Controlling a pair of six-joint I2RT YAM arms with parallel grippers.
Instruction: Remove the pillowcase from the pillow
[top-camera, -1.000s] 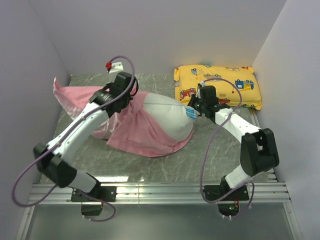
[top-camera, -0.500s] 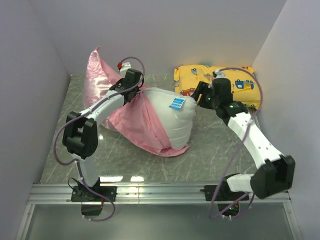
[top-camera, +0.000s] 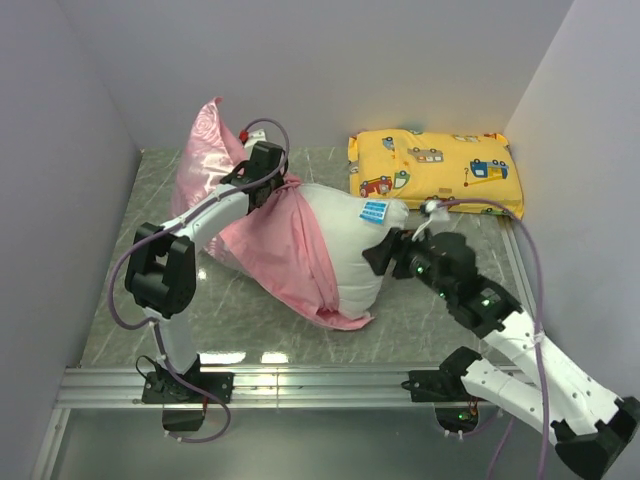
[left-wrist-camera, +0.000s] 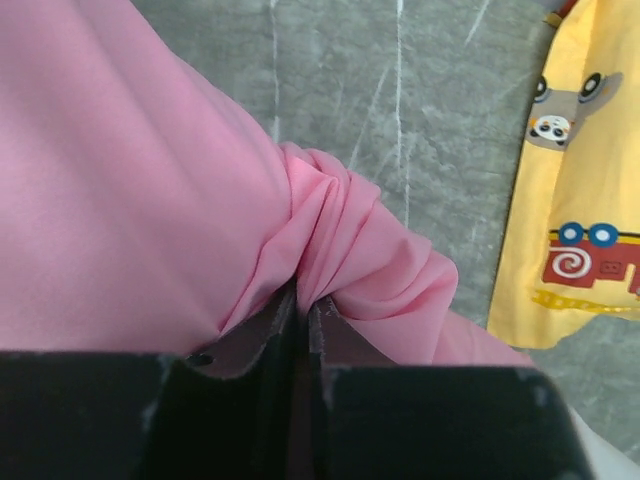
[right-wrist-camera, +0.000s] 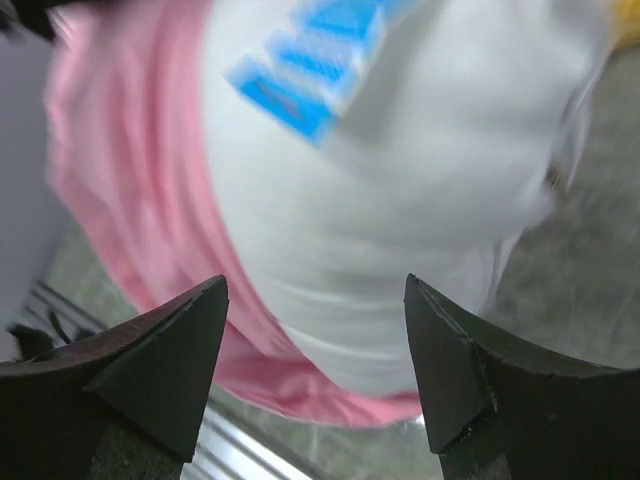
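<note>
Observed left hand (top-camera: 262, 172) pressed almost together on a bunched fold of the pillowcase (top-camera: 268, 240) — pink cloth gathered right at the fingertips. Noted its arm reaching far back over the left of the tabletop (top-camera: 420, 320), elbow bent sharply, wrist above the covered end of the pillow (top-camera: 352, 255).

Found right hand (top-camera: 385, 255) spread wide, gripping nothing, aimed at the pillow's bare white end. Could not resolve contact — wrist view blurred. Noted its forearm high, angled in from the near right.

Located pillow mid-tabletop: left part inside the pillowcase, right part exposed, blue-and-white tag (top-camera: 375, 211) on top. Saw loose pillowcase puffed up behind the left hand. Logged yellow vehicle-print pillow (top-camera: 435, 170) at back right, just beyond the white end.
</note>
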